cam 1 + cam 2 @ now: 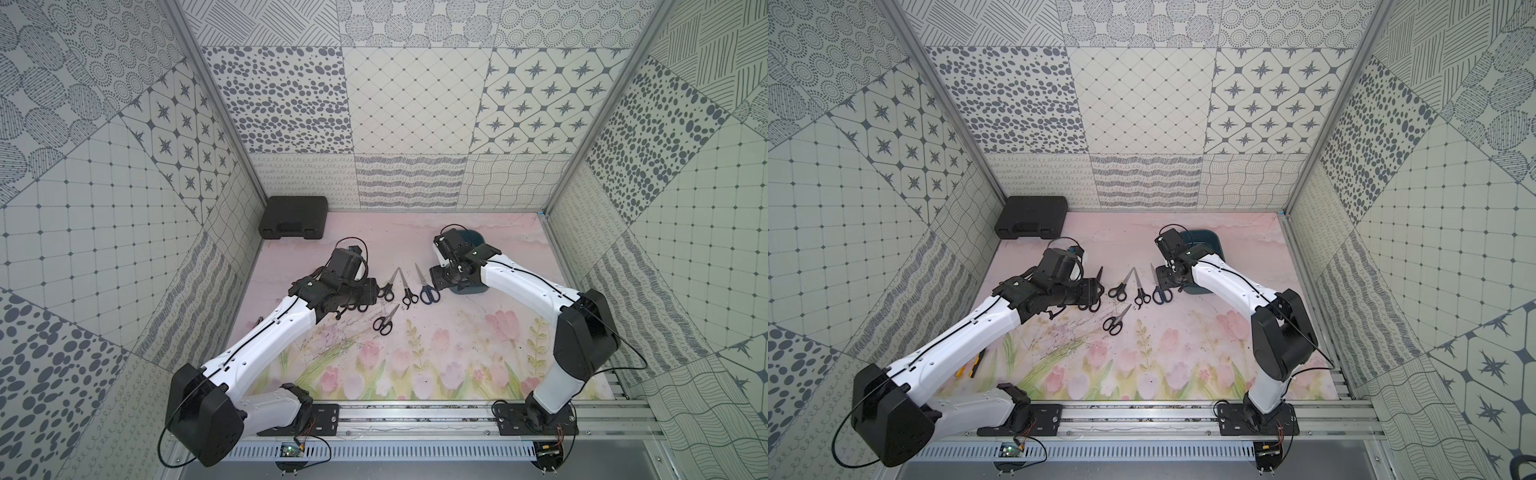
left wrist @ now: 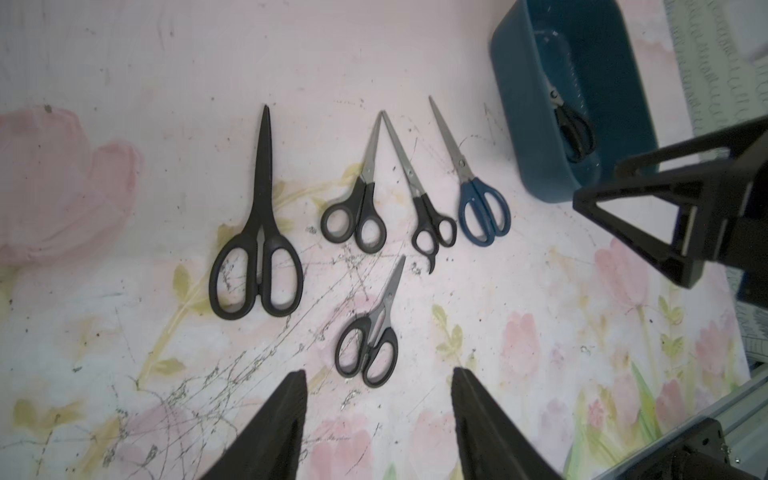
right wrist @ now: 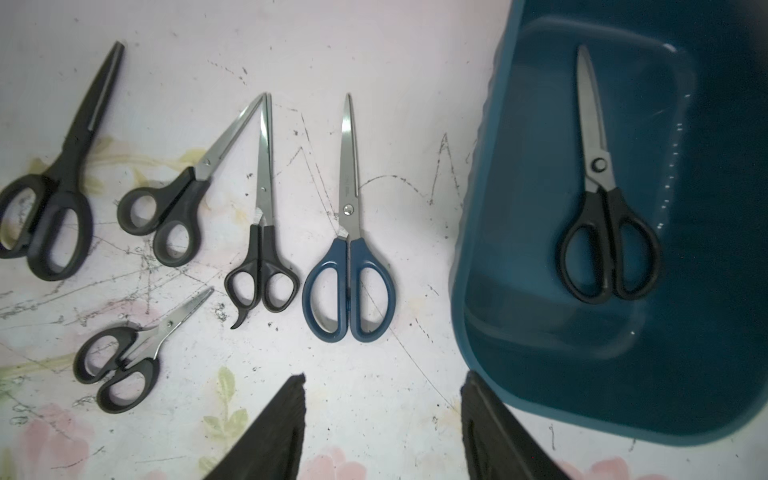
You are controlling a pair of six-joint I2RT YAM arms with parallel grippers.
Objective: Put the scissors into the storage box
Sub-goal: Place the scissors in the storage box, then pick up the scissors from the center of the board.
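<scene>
Above the mat [image 2: 166, 83], left pincer [image 2: 378, 372] and right pincer [image 3: 384, 375] gape empty — scissors [image 3: 598, 187] in storage box [image 3: 478, 270].

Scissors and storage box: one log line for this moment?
storage box: one black-handled scissors inside | mat: five more, blue-handled pair nearest box | left gripper: open, empty | right gripper: open, empty

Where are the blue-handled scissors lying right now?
In the right wrist view, the blue-handled scissors lie on the mat at the row's end on the robot's right, between the storage box and the hook-handled black scissors.
</scene>
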